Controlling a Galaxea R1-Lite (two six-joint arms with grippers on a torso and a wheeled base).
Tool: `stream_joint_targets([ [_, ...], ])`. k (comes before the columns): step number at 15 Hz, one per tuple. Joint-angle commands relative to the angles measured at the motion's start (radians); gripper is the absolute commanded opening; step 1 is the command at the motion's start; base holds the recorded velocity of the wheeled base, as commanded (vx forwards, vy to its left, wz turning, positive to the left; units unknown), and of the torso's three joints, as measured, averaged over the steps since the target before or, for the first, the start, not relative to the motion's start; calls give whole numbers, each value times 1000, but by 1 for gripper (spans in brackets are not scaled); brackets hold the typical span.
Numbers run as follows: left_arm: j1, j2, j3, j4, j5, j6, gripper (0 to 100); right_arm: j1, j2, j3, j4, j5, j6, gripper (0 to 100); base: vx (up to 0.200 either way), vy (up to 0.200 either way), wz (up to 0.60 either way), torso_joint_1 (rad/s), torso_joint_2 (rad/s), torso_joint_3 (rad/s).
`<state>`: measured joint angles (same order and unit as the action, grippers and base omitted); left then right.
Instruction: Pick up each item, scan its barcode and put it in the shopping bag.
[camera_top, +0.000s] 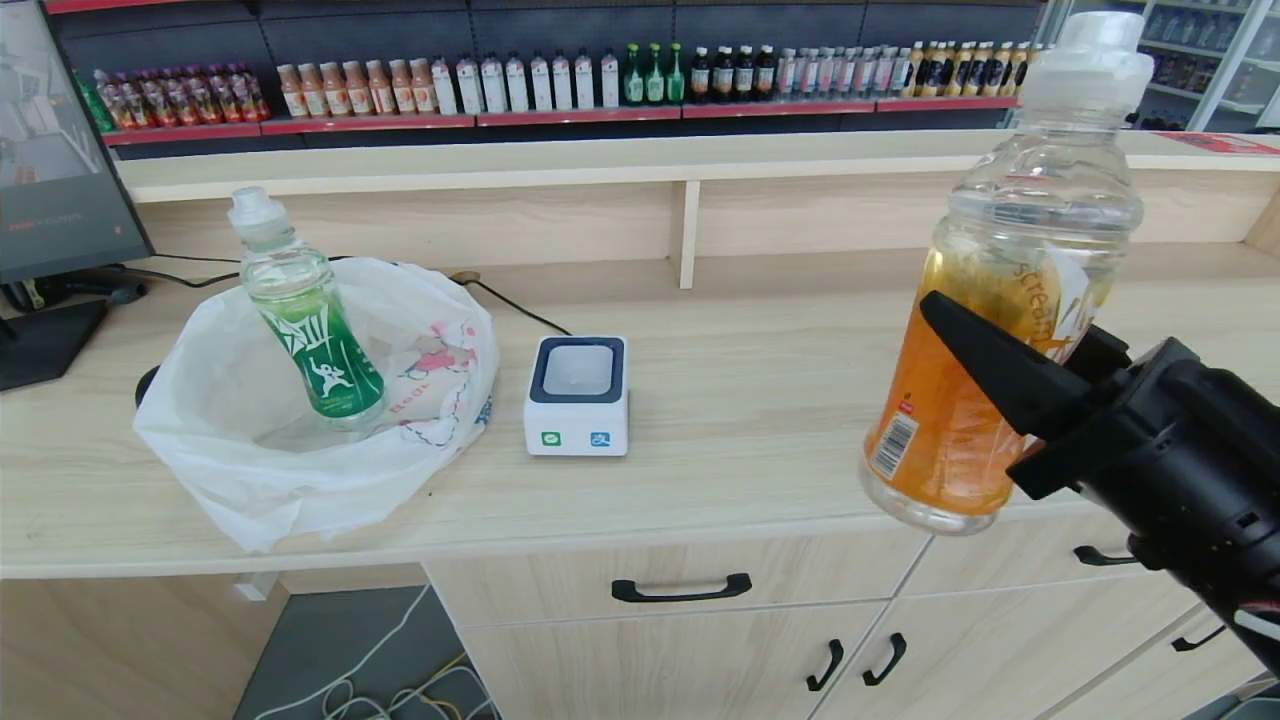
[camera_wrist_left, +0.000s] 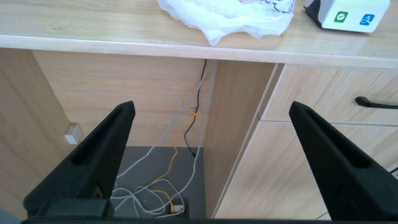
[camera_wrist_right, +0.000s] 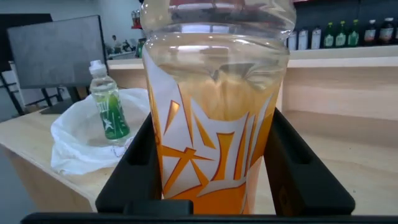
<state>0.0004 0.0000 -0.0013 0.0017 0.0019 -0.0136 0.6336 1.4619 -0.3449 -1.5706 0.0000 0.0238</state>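
Scanning seems in hand: the right gripper (camera_wrist_right: 214, 155) clasps the orange bottle (camera_top: 1000, 300), whose barcode (camera_top: 893, 445) likely must go left, facing the scanner (camera_top: 577, 395); the left gripper (camera_wrist_left: 211, 143) hangs spread, empty.

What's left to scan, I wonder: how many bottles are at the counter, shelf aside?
2. A green bottle stands in the bag at the counter's left; an orange bottle is held in the right claw, at its right. The bag may hide more.

orange bottle (camera_top: 1000, 250), green-labelled bottle (camera_top: 310, 320), white bag (camera_top: 230, 420), white scanner (camera_top: 577, 400)
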Motion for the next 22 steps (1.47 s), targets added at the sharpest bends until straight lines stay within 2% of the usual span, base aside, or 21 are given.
stream_joint_targets([
  [1, 1, 0, 1, 0, 0, 0, 100, 3, -12, 29, 0, 103, 97, 0, 0, 0, 0, 0, 0, 0],
  [6, 1, 0, 1, 0, 0, 0, 100, 3, -8, 20, 0, 288, 363, 0, 0, 0, 0, 0, 0, 0],
  [10, 1, 0, 0, 0, 0, 0, 100, 5, -12, -6, 0, 290, 547, 0, 0, 0, 0, 0, 0, 0],
  [16, 1, 0, 0, 0, 1, 0, 100, 12, -17, -106, 0, 288, 685, 0, 0, 0, 0, 0, 0, 0],
  [22, 1, 0, 1, 0, 1, 0, 100, 15, -17, -207, 0, 288, 740, 0, 0, 0, 0, 0, 0, 0],
])
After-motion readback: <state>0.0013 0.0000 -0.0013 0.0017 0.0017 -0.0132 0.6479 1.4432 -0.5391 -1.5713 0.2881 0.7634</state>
